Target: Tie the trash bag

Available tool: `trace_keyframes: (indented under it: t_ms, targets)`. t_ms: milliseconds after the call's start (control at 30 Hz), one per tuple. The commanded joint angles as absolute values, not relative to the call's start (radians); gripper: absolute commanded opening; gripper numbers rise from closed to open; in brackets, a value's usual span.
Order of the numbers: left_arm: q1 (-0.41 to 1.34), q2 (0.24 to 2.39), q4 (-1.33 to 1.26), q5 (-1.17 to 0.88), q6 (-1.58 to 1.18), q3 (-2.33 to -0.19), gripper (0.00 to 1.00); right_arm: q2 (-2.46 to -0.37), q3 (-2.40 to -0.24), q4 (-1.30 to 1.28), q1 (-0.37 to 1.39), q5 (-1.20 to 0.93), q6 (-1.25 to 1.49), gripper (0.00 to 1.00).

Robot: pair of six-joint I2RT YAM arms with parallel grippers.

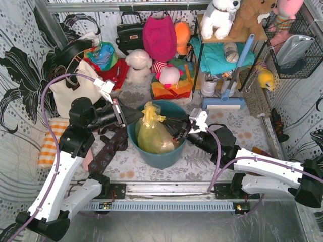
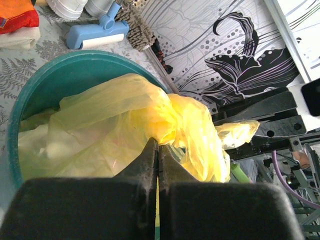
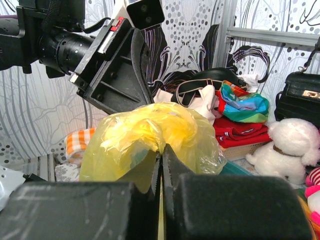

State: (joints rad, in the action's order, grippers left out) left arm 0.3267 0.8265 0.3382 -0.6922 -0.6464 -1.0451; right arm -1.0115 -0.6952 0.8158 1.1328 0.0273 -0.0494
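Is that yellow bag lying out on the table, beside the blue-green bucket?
No, the yellow bag stands inside the teal bucket, its bunched top poking up above the rim.

A teal bin stands between a cream tote and blue roller.

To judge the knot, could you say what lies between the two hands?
Only the bag, top bunched above the bin; the top view shows left hand and right hand flanking it.
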Motion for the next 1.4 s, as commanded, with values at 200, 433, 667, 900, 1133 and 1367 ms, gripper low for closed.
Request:
trace_keyframes:
  t_ms: [200, 433, 667, 900, 1133, 1367]
  targets:
    - [0.329, 0.795, 0.398, -0.590, -0.561, -1.107, 0.00, -0.960, -0.687, 0.847, 1.133, 0.112, -0.050, 0.00]
    - [0.330, 0.791, 0.424, -0.537, -0.525, -1.169, 0.00, -0.866, -0.663, 0.755, 1.132, 0.235, 0.022, 0.00]
    - [0.330, 0.787, 0.462, -0.491, -0.502, -1.204, 0.00, -0.816, -0.724, 0.547, 1.131, 0.322, 0.138, 0.00]
    - [0.329, 0.782, 0.519, -0.413, -0.471, -1.215, 0.00, -0.737, -0.732, 0.400, 1.131, 0.384, 0.221, 0.00]
    - [0.329, 0.761, 0.561, -0.363, -0.464, -1.225, 0.00, -0.676, -0.724, 0.302, 1.131, 0.424, 0.264, 0.00]
    - [0.329, 0.768, 0.537, -0.366, -0.454, -1.305, 0.00, -0.660, -0.763, 0.341, 1.132, 0.411, 0.241, 0.00]
